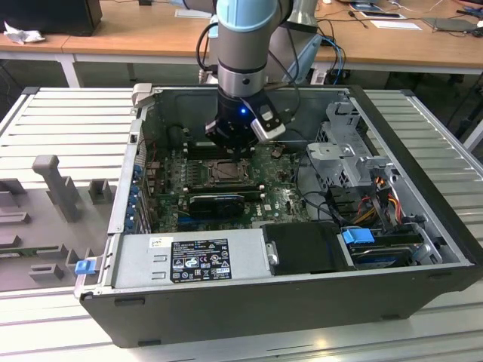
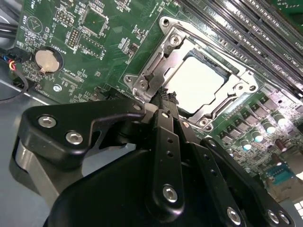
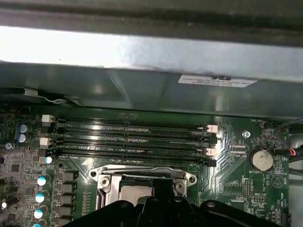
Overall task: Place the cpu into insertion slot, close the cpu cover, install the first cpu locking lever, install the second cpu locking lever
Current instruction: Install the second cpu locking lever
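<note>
Exterior view: The open computer case (image 1: 407, 226) lies on its side on a ribbed metal work surface (image 1: 68, 121). The arm descends into the case, and the gripper (image 1: 235, 154) hangs just above the insertion slot (image 1: 225, 170) near the middle of the green motherboard (image 1: 279, 197). The gripper body hides the far edge of the slot. Whether the fingers are parted cannot be told here. A grey power supply (image 1: 189, 258) with a printed label runs along the near wall of the case. A metal drive cage (image 1: 351, 143) and bundled cables occupy the exterior view's right end of the case.

Second wrist view: The black, matte gripper (image 2: 165, 94) shows bolted linkage arms. Its fingertips meet in a closed point, grasping nothing, at the silver rim of the insertion slot (image 2: 142, 75). The cpu (image 2: 196, 82), flat and pale, sits in the slot. The cpu cover (image 2: 244, 78), a shiny stamped frame, lies down around it. The linkage hides the near corner of the slot. A coin cell battery (image 2: 48, 60) sits toward the board edge.

First wrist view: The gripper (image 3: 162, 182) covers the near half of the insertion slot (image 3: 142, 176); a strip of the cpu (image 3: 135, 193) shows. Four long black RAM slots (image 3: 132, 137) lie between the slot and the grey case wall (image 3: 142, 90).
</note>
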`<action>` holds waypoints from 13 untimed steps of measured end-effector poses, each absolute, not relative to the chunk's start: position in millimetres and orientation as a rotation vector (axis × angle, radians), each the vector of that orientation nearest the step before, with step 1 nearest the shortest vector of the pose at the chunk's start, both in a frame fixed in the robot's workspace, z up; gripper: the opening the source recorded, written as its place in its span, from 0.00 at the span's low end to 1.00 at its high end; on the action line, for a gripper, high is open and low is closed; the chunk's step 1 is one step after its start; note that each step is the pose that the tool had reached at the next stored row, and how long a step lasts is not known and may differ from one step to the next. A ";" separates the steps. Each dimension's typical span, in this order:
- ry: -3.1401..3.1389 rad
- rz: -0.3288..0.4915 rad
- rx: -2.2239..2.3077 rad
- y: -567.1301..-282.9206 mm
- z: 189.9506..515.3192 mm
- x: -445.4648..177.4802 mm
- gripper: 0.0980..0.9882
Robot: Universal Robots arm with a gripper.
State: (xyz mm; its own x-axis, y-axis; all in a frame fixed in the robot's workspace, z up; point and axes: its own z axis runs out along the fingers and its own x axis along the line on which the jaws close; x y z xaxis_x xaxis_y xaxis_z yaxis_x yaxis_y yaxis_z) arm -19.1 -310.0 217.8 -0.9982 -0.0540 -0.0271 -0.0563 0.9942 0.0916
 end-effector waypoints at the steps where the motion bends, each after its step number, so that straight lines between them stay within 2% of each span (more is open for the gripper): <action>1: 3.112 0.144 -0.086 -310.0 218.9 -19.1 0.01; 6: 3.112 0.144 -0.086 -310.8 227.8 -19.0 0.01; 13: 3.112 0.144 -0.085 -327.5 227.8 -19.1 0.01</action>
State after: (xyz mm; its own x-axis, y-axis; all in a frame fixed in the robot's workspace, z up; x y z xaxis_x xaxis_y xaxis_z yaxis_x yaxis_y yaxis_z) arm -19.1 -327.5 227.8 -0.9982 -0.0536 -0.0272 -0.0559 0.9942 0.0918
